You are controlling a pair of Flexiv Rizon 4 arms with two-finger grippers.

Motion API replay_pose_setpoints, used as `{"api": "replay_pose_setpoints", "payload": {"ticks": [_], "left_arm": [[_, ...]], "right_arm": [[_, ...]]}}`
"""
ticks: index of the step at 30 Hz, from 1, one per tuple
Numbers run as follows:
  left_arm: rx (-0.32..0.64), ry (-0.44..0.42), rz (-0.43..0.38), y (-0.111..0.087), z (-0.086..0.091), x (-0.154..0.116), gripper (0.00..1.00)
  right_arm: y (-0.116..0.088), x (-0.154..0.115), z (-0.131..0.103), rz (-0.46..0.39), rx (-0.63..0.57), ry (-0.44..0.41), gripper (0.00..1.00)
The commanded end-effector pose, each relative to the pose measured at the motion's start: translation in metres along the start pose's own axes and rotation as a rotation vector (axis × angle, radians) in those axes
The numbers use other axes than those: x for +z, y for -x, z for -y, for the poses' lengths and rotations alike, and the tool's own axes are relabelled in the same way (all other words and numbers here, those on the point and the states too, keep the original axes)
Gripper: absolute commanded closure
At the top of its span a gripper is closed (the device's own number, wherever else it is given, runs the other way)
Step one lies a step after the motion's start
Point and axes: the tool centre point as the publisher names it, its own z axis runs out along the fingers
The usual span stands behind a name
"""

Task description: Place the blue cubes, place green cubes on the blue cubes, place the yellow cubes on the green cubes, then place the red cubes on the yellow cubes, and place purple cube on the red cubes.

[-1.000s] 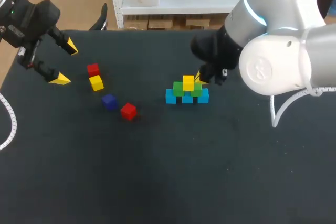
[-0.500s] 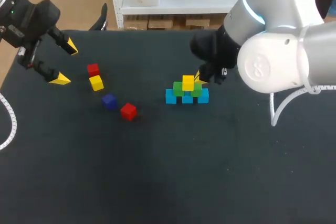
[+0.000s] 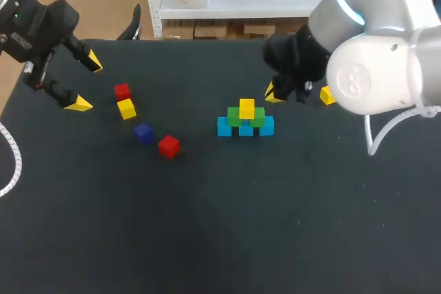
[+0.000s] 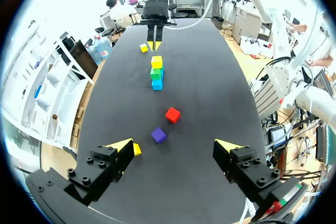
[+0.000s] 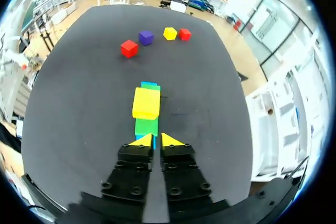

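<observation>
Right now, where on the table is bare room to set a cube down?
The table's near half, in front of the stack and red cube, is bare; so is the gap between them. Crowded: loose cubes by the left gripper.

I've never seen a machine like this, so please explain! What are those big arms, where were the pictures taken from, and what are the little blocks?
It is a robot with two arms at a black table. One picture looks down from a camera above and behind it. The other two come from small cameras on the wrists, looking out along the fingers. Each arm ends in a gripper, a hand with two yellow-tipped fingers. The left gripper is open and holds nothing. The right gripper is shut, also empty, with a small tower just ahead of it: blue cubes at the bottom, green cubes on them, a yellow cube on top. Nearer the left arm lie a red cube, a loose yellow cube, a purple cube and a second red cube.
</observation>
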Motion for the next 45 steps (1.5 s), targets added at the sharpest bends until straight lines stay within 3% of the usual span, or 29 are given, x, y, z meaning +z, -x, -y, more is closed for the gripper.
{"api": "replay_pose_setpoints", "payload": {"ticks": [1, 3, 20, 32, 45], "left_arm": [[0.003, 0.0, 0.002, -0.001, 0.0, 0.0, 0.0], [0.003, 0.0, 0.002, -0.001, 0.0, 0.0, 0.0], [0.003, 0.0, 0.002, -0.001, 0.0, 0.0, 0.0], [0.003, 0.0, 0.002, -0.001, 0.0, 0.0, 0.0], [0.003, 0.0, 0.002, -0.001, 0.0, 0.0, 0.0]], "right_arm": [[-0.012, -0.016, 0.002, 0.06, -0.076, 0.051, 0.0], [-0.018, -0.021, 0.005, 0.087, -0.119, 0.071, 0.0], [-0.099, -0.043, 0.036, 0.05, -0.307, 0.168, 0.0], [-0.148, -0.027, 0.061, 0.041, -0.331, 0.209, 0.0], [-0.176, -0.008, 0.084, 0.041, -0.39, 0.259, 0.02]]}}
